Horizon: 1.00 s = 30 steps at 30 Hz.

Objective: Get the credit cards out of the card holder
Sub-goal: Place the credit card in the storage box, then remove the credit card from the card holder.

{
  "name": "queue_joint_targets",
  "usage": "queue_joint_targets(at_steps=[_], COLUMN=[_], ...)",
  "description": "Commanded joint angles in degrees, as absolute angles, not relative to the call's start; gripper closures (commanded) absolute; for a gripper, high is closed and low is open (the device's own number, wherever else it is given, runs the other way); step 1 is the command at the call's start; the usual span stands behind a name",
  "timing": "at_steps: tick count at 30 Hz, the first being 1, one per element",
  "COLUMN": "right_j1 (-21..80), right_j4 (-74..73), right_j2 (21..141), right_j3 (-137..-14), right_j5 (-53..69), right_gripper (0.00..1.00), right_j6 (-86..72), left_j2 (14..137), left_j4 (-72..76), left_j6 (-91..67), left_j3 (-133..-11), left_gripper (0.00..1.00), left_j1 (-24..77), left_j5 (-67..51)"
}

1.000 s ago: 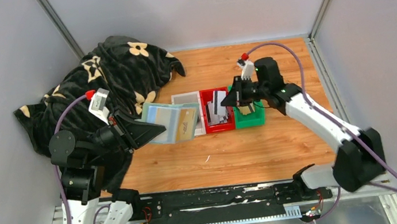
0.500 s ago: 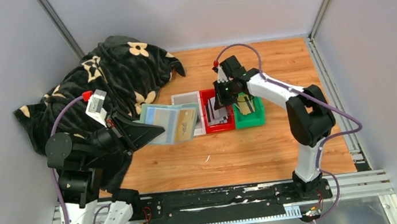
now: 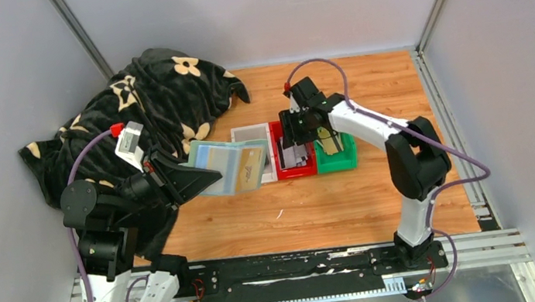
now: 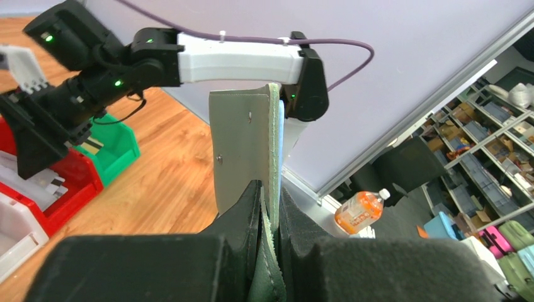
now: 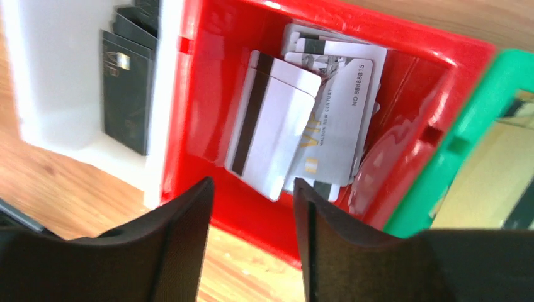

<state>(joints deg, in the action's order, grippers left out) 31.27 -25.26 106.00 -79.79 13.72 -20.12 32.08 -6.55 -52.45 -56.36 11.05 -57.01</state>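
Credit cards (image 5: 277, 126) look thin, stiff and slick, lying loose in the red tray (image 5: 208, 82) — best pinched by an edge. Left hand (image 4: 269, 195) is clenched on the soft card holder (image 4: 242, 145). Right hand (image 5: 252, 195) hangs released, empty.

silvery-white card (image 5: 334, 126) in red tray (image 5: 203, 94), gold "VIP", black "NO.8888815" along its edge

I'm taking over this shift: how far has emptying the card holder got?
Done: black cards lie in the white tray and silvery-white cards in the red tray. In hand: the left claw grips the open card holder above the table; the right claw hangs open and empty over the red tray. Left: what looks like a gold card sits in a holder slot.
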Motion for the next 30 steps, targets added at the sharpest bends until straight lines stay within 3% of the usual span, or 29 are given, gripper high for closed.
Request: queue_joint_targets(at_steps=[1, 3, 5, 9, 18, 24, 30], right_j1=[33.1, 33.7, 33.9, 33.9, 38.9, 46.9, 52.6], right_j4=[-26.4, -25.1, -21.4, -7.4, 40.3, 54.6, 54.2], right_j2=[97.0, 92.8, 87.5, 74.3, 50.5, 50.5, 56.6], right_j3=[-79.9, -78.7, -75.5, -65.0, -39.3, -37.4, -42.0], right_j5=[10.6, 11.8, 15.4, 23.9, 36.1, 38.1, 37.6], right_gripper=[0.42, 0.3, 0.25, 0.23, 0.22, 0.21, 0.2], right_j6=[-21.4, -22.6, -25.0, -33.2, -46.5, -48.7, -45.5], left_j2=[31.5, 31.6, 31.6, 31.5, 32.8, 33.2, 33.1], left_j4=[-5.4, -5.0, -4.7, -3.2, 2.8, 5.0, 5.2], left_j6=[-52.2, -52.4, -52.7, -53.7, -57.2, -58.9, -59.3], left_j3=[-58.0, -58.0, -57.9, -57.9, -56.9, -56.6, -57.2], left_gripper=[1.0, 1.0, 1.0, 1.0, 1.0, 1.0, 1.0], left_j1=[11.1, 11.1, 11.1, 11.1, 11.1, 11.1, 11.0], left_j5=[-57.5, -57.5, -57.5, -57.5, -57.7, -57.5, -57.5])
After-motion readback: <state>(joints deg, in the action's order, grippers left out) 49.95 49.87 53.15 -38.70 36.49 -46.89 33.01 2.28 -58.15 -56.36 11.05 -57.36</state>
